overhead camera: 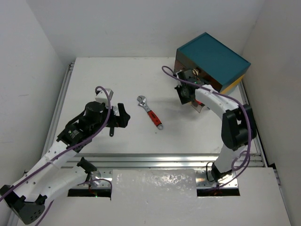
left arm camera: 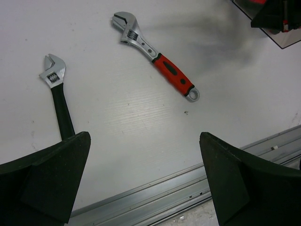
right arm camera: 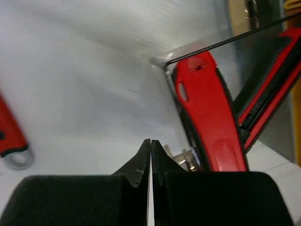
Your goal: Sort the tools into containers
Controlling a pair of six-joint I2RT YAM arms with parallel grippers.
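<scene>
A red-handled adjustable wrench lies in the middle of the table, and it also shows in the left wrist view. A dark-handled adjustable wrench lies left of it, partly under my left finger. My left gripper is open and empty above the table's front part. The teal-topped chest stands at the back right. One translucent drawer is pulled out, with red/black utility knives in it. My right gripper is shut and empty at the drawer's front corner.
A metal rail runs along the table's near edge below my left gripper. White walls close in the table on the left, back and right. The end of the red wrench's handle shows at the left of the right wrist view.
</scene>
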